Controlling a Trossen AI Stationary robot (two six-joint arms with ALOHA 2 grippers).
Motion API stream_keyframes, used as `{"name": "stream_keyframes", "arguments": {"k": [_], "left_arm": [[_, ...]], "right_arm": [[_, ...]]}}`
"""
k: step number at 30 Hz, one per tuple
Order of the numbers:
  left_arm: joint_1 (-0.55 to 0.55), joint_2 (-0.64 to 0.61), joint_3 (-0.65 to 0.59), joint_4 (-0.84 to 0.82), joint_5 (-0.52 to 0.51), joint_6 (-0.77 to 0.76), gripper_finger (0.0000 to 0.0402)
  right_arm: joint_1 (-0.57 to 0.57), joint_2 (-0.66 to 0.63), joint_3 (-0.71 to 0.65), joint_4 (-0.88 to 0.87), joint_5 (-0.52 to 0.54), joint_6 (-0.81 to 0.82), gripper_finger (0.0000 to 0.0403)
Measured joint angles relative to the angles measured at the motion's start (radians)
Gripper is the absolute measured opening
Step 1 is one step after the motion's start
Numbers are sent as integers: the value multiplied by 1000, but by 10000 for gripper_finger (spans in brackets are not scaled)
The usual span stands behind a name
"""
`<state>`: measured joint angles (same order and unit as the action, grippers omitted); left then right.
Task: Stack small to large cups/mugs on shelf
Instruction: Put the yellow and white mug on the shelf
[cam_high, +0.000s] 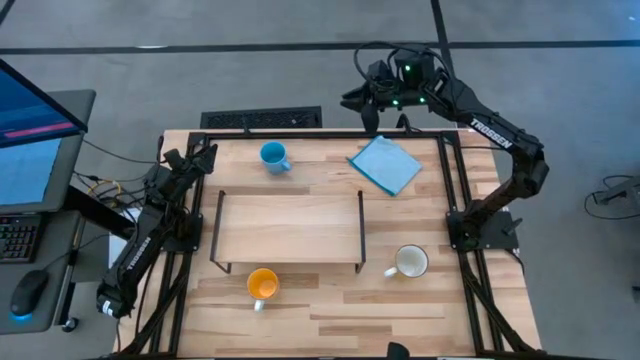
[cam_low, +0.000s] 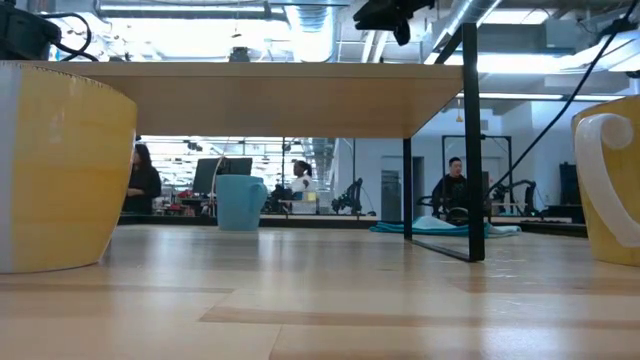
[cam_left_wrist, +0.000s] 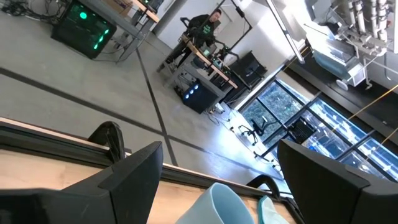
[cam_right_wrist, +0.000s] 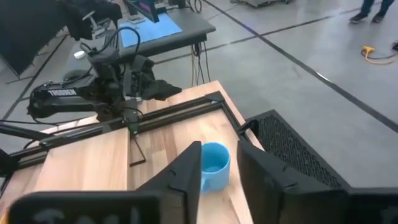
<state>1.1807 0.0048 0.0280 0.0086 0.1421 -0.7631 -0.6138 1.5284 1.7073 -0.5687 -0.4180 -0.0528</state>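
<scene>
The blue mug (cam_high: 273, 157) stands on the table beyond the shelf's far edge; it also shows in the right wrist view (cam_right_wrist: 214, 167) and the low view (cam_low: 240, 203). The orange mug (cam_high: 262, 285) and the white mug (cam_high: 410, 262) stand in front of the shelf (cam_high: 290, 228), which is bare. My left gripper (cam_high: 205, 152) is open and empty, left of the blue mug, whose rim shows between its fingers (cam_left_wrist: 217, 199). My right gripper (cam_high: 358, 100) is open and empty, raised past the table's far edge, looking toward the blue mug (cam_right_wrist: 219, 158).
A folded blue cloth (cam_high: 385, 163) lies at the far right of the table. A black frame (cam_high: 330, 133) runs around the table's edges. In the low view the shelf board (cam_low: 270, 98) spans overhead on thin black legs (cam_low: 472, 150). People stand in the room beyond.
</scene>
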Motion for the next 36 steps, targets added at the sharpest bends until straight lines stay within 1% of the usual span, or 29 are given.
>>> {"name": "stream_keyframes", "arguments": {"k": [8, 13, 18, 23, 25, 31, 36], "left_arm": [[0, 0, 0, 0, 0, 0, 308], [0, 0, 0, 0, 0, 0, 308], [0, 0, 0, 0, 0, 0, 308], [0, 0, 0, 0, 5, 0, 308], [0, 0, 1, 0, 20, 2, 308], [0, 0, 2, 1, 70, 7, 308], [0, 0, 2, 2, 119, 17, 308]], "right_arm": [[-19, 0, 0, -93, 0, 1, 206], [-23, 0, -1, -116, 0, 0, 232], [-22, -9, -1, -138, 0, -1, 234], [-21, -69, -2, -148, 2, -71, 233], [-15, -100, -2, -146, 10, -84, 233], [21, -173, -1, -142, 106, -87, 233], [48, -219, -1, -221, 109, -86, 233]]}}
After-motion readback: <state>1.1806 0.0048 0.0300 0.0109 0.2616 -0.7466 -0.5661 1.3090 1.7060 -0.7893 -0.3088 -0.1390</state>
